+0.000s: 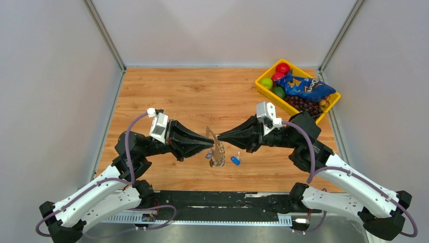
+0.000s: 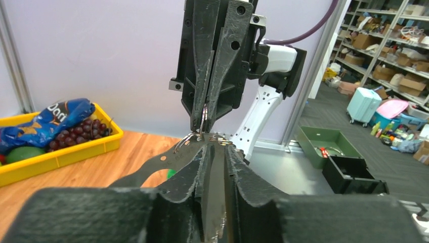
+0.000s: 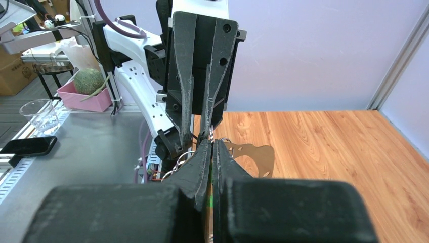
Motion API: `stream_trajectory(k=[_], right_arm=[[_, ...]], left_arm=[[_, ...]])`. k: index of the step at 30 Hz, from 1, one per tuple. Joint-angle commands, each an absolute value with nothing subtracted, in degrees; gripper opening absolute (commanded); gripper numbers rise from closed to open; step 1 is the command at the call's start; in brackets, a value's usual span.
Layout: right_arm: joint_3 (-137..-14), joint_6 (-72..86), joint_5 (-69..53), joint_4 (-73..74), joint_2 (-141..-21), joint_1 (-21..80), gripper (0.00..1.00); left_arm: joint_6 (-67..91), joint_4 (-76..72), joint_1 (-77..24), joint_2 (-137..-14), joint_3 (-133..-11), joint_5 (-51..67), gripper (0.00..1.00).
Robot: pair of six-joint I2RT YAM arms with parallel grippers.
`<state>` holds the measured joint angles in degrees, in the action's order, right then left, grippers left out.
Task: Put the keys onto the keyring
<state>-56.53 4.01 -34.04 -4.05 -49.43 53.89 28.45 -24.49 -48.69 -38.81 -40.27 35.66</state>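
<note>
**Two claws, one keyring**

My left claw (image 1: 211,143) and my right claw (image 1: 217,136) meet tip to tip above the bench (image 1: 192,96), by the middle of its near edge. Only the right one pinches the keyring (image 2: 204,117), and its chain hangs down. A blue key (image 1: 235,160) lies on the wood below.

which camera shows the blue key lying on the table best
The top view: the blue key lies in the open on the table, just right of the dangling chain. Neither wrist view catches it at all.
</note>
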Motion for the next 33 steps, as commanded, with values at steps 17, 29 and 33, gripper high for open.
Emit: stream_trajectory(k=[17,29,33], right_arm=[[-58.5,7.9,-36.6,-11.7,-49.8,55.2,0.00],[-57.0,8.6,-31.7,-15.1,-51.0,57.0,0.00],[-56.8,7.8,-29.3,-15.4,-51.1,57.9,0.00]], left_arm=[[25.9,-24.2,-48.8,-36.4,-40.0,32.6,0.64],[26.6,-25.2,-48.8,-36.8,-40.2,33.6,0.62],[26.5,-24.9,-48.8,-36.5,-40.2,33.6,0.61]])
